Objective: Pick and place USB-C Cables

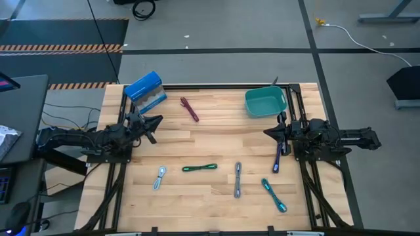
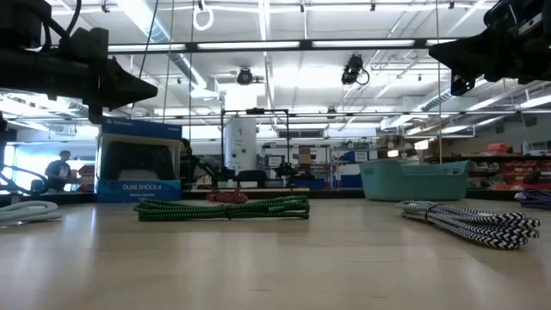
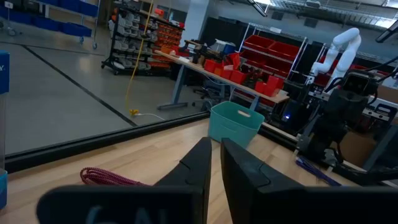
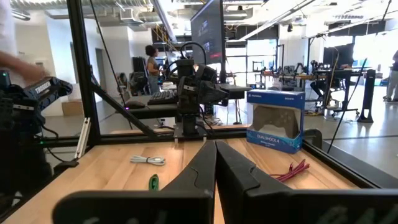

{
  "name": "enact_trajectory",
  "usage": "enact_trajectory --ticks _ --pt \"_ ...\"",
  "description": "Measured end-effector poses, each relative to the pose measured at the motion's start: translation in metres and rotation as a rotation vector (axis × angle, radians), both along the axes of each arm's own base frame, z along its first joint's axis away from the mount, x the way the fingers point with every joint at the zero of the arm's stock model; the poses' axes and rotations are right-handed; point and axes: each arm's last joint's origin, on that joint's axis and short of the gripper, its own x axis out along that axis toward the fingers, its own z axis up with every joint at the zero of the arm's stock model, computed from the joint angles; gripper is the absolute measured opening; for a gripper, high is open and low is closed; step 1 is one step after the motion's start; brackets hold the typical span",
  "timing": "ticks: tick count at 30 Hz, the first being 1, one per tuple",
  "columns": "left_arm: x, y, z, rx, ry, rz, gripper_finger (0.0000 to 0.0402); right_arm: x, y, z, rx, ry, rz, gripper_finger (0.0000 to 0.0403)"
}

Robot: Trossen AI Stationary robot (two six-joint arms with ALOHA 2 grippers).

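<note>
Lying loose — six USB-C cables (image 1: 199, 168) — one bin (image 1: 265, 101).

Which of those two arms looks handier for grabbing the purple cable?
The right one, probably. The right gripper hangs just beside the purple cable near the table's right edge, while the left gripper waits across the table by the blue box.

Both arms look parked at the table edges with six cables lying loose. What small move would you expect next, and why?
Probably the right gripper, shut and raised above the table, opens and dips toward the purple cable lying just beside it. That cable is the nearest, and the teal bin sits close by. The left gripper waits, slightly open.
</note>
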Motion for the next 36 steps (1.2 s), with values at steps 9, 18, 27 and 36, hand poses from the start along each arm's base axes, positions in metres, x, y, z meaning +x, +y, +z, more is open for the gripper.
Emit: enact_trajectory --ticks 9,18,27,36 --pt "0.0 0.0 0.0 0.0 -0.001 0.0 0.0043 0.0 0.0 0.0 0.0 0.0 0.0 0.0014" --pt "0.0 0.0 0.0 0.0 0.0 0.0 0.0043 0.0 0.0 0.0 0.0 0.001 0.0 0.0014" --pt "0.0 0.0 0.0 0.0 0.0 0.0 0.0043 0.0 0.0 0.0 0.0 0.001 0.0 0.0014" --pt "-0.001 -0.001 0.019 -0.168 -0.278 -0.072 0.0043 -0.001 -0.002 0.003 -0.267 -0.013 -0.119 0.0014"
